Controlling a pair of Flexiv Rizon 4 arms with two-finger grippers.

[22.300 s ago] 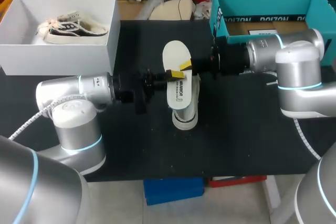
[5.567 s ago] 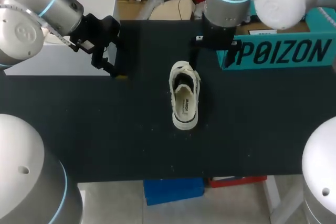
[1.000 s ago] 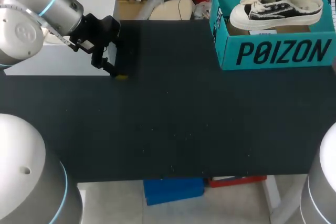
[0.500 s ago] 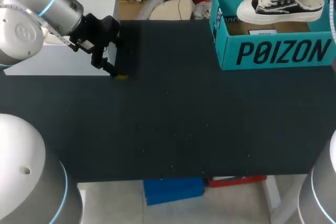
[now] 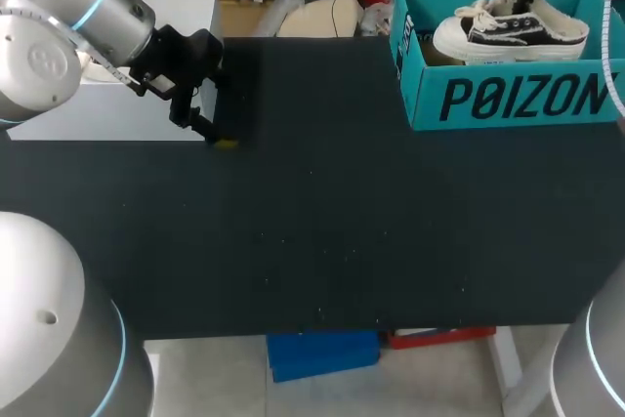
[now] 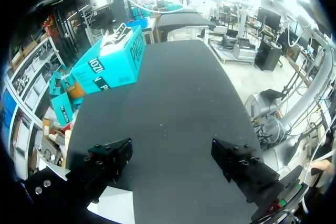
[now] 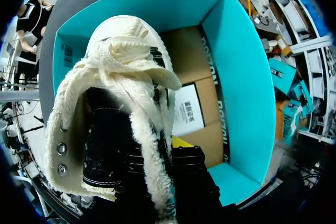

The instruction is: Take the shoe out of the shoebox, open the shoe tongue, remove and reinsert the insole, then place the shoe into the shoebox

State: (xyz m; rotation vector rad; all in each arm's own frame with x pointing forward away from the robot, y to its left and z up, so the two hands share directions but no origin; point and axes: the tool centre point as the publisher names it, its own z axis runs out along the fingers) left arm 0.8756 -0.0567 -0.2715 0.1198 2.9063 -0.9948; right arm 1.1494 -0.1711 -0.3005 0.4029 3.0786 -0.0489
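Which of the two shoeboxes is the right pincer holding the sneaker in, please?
The teal shoebox on the right; the sneaker hangs within its walls. The white shoebox stands far off to the left.

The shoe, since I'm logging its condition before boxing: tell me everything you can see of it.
The shoe is a low black canvas sneaker with a white rubber sole, side eyelets, cream laces and fluffy cream lining. The right gripper pinches its collar wall, holding it roughly level inside the open teal shoebox; whether it touches the bottom is unclear.
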